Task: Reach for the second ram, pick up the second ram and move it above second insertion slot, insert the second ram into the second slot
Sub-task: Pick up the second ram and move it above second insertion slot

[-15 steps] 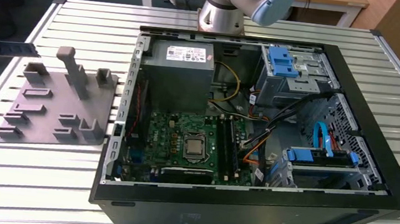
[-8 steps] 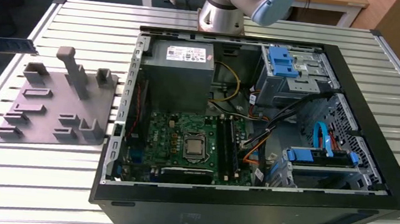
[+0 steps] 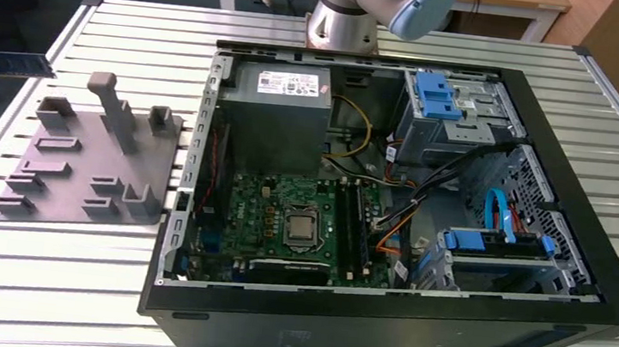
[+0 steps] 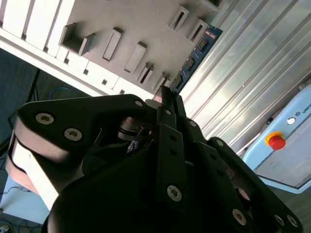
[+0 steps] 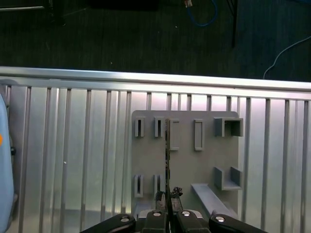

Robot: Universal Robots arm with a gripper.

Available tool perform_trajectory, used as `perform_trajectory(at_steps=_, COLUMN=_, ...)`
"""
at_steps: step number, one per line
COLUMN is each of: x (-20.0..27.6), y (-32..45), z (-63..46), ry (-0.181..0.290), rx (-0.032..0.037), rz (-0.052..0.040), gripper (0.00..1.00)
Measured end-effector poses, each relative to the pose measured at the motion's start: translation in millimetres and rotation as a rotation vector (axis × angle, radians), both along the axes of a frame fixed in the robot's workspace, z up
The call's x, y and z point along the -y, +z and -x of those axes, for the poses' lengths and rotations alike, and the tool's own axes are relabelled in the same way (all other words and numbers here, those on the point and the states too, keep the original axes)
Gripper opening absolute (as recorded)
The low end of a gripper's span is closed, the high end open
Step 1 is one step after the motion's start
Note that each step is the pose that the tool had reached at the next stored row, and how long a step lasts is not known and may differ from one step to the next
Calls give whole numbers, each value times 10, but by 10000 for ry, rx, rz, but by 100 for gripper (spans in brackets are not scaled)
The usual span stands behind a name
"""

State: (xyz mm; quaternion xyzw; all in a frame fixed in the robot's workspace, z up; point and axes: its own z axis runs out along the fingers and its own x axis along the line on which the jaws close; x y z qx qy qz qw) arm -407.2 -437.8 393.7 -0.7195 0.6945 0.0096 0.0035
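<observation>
At the exterior view's far left, well apart from the open computer case, the second ram juts from the gripper, whose fingers are clamped on one end; the gray fixture plate lies beyond it.

One open computer case, one grey plate (slotted), one ram stick.

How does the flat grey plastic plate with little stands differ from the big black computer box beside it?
The grey plastic plate is low and flat, its small upright holders looking empty; the black computer box is deep, open-topped and packed with a green circuit board and blue brackets. The box is far larger than the plate. Both rest on the slatted metal table.
</observation>
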Motion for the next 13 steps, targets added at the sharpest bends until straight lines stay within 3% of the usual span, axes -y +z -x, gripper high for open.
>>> perform_trajectory(at_steps=13, x=0, y=116, z=0, ry=0, rx=0, rz=0, gripper=14)
